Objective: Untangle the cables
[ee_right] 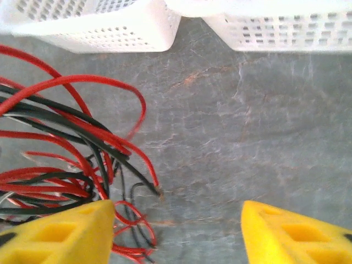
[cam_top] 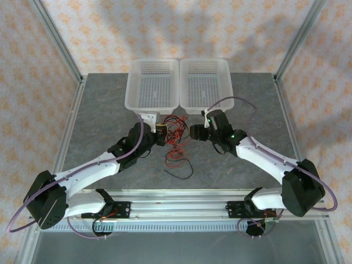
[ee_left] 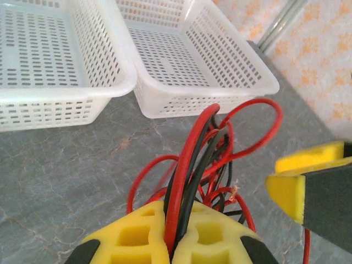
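Before baskets, left fingers pinching cables

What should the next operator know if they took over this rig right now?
Left pincer: shut on a bundle of red and black cables.
Right pincer: open, holding nothing, its tips beside the tangle.
Cables: one knotted heap on the table between the two pincers, just in front of the two white baskets. One black strand trails toward the arms' bases.
Done: no cable separated yet; the baskets look empty.
Left: the whole untangling, probably by pulling strands out one at a time while the left pincer anchors the bundle.
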Action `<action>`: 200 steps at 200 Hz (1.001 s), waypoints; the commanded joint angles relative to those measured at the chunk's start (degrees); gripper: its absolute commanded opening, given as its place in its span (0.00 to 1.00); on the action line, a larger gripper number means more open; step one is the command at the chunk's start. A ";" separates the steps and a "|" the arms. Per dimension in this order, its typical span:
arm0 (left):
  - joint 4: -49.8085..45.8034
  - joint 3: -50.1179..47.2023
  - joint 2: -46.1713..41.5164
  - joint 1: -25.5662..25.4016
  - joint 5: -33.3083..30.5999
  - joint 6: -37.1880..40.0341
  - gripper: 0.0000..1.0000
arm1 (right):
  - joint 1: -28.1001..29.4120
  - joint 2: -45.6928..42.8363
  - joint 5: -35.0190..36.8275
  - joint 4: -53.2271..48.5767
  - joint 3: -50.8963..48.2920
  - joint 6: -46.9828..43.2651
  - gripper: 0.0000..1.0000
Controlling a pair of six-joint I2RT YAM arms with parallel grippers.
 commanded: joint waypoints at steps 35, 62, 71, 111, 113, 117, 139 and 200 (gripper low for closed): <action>7.90 -3.04 -1.26 0.46 -2.18 -13.22 0.00 | 2.15 -6.02 -8.06 22.08 -13.73 28.69 0.71; 9.27 -4.28 -2.40 0.48 -2.95 -16.29 0.00 | 3.78 -3.51 -8.86 28.02 -15.99 30.42 0.72; 9.39 -4.50 -2.68 0.46 -3.04 -17.06 0.00 | 4.29 -2.16 -9.31 29.82 -16.09 30.48 0.72; 10.83 -6.53 -4.19 0.49 -3.43 -21.38 0.00 | 6.53 4.95 -10.33 37.54 -14.66 29.04 0.72; 11.05 -6.71 -4.36 0.44 -3.40 -21.58 0.00 | 6.61 5.37 -10.37 37.73 -14.46 28.90 0.72; 11.34 -7.07 -4.56 0.44 -3.40 -21.90 0.00 | 6.77 6.11 -10.35 38.07 -14.05 28.56 0.71; 11.77 -8.02 -5.60 0.42 -3.15 -23.46 0.00 | 7.30 10.11 -9.13 38.84 -12.07 27.21 0.71; 10.90 -10.36 -10.22 0.42 -2.18 -26.80 0.00 | 7.31 17.11 -2.87 38.08 -6.90 22.63 0.20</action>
